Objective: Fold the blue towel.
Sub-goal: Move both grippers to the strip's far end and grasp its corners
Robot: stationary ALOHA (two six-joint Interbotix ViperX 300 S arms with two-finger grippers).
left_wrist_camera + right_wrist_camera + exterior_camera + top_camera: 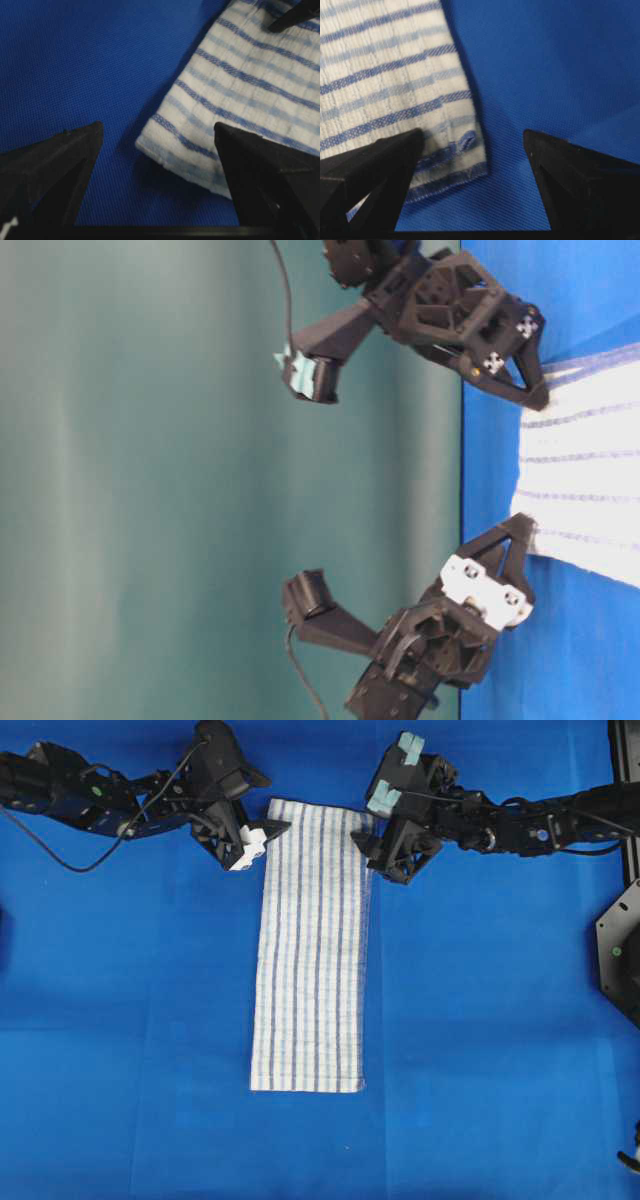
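Blue-striped white towel [312, 948] flat lengthwise at bench [480, 1020] centre, left tool [262, 832] spread wide, empty, straddling its 11 o'clock corner, right tool [372, 830] likewise at 1 o'clock corner

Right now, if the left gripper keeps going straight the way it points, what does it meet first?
Probably the blue-striped white towel's corner: the left gripper's open fingers straddle it, just above the blue table covering; depth unclear.

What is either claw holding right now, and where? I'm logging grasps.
Nothing is held: the left claw and right claw each stand open, straddling a top corner of the white, blue-striped woven towel.
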